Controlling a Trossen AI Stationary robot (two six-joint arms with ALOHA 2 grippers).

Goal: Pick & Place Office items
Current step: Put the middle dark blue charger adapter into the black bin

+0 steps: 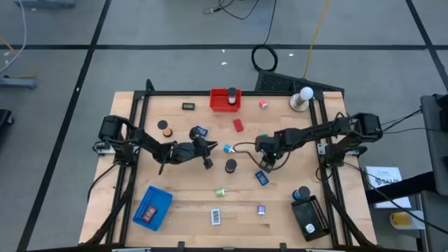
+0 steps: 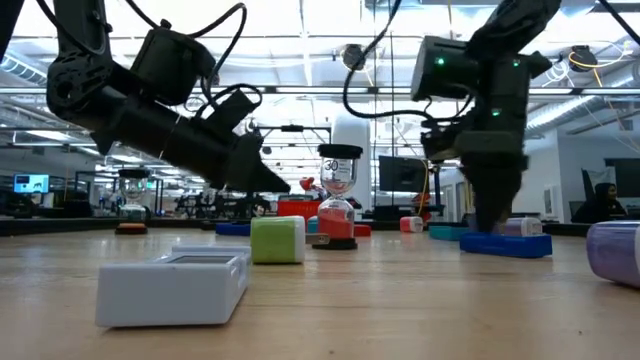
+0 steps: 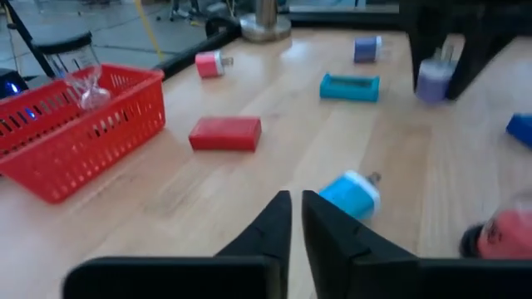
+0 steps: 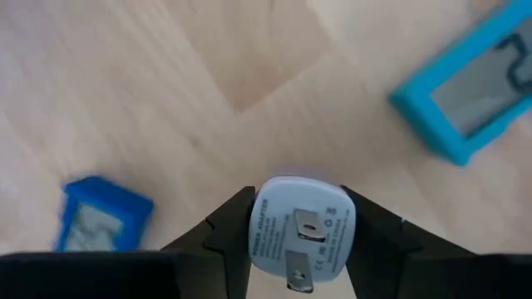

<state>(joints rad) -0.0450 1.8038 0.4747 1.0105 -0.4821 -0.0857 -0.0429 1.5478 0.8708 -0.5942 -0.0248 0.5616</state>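
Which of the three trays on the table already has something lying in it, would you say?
The blue tray at the table's near left: a red item lies inside.

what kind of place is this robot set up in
Probably a robotics lab or open workshop hall. A wooden table in a metal frame stands on a grey floor marked with dark lines, cables trail across that floor, and the low view shows monitors and long ceiling light strips behind.

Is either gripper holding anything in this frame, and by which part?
The right gripper holds a pale lavender plug adapter by its two opposite sides, prongs facing the wrist camera. The left gripper is shut and holds nothing.
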